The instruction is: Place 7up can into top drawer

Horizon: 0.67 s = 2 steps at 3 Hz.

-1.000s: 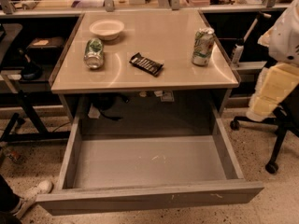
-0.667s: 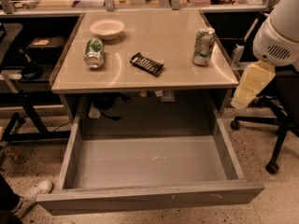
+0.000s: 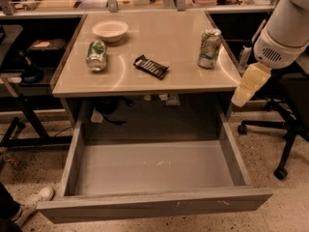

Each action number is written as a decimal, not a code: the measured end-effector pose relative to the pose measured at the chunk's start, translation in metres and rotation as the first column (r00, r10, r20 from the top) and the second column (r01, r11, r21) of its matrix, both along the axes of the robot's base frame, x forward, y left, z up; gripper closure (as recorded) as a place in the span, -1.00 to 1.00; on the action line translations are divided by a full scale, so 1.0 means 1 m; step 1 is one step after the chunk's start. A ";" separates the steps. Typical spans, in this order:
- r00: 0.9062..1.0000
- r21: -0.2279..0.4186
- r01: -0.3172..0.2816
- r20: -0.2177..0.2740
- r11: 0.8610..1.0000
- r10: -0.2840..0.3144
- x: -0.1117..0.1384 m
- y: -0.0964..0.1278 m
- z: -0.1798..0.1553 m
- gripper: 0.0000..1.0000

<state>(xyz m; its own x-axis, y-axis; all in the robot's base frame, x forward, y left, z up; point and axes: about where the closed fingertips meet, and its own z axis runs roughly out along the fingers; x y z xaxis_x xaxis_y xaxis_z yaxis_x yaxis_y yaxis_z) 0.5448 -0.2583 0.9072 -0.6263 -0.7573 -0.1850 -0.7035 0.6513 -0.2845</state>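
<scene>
The 7up can (image 3: 209,48), white and silver with green patches, stands upright near the right edge of the tan tabletop (image 3: 159,37). The top drawer (image 3: 154,170) is pulled fully open below the table, and its grey floor holds nothing. My gripper (image 3: 247,87), pale yellow below the white arm (image 3: 285,33), hangs just off the table's right front corner. It is to the right of the can, lower than it, and not touching it.
A darker green can (image 3: 96,55) lies on its side at the table's left. A white bowl (image 3: 110,30) sits behind it and a dark snack bar (image 3: 150,66) lies mid-table. An office chair base (image 3: 275,129) stands to the right. A shoe (image 3: 34,199) is by the drawer's left front.
My arm has swung in from the right edge of the view, leftward and downward, bringing the gripper next to the table's right front corner. The cans and the drawer have not moved.
</scene>
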 end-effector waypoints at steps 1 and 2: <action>1.000 0.006 -0.001 0.014 1.000 0.001 0.001 0.002 -0.002 -1.00; 0.997 0.133 0.056 0.044 0.990 -0.063 0.024 0.013 -0.005 -1.00</action>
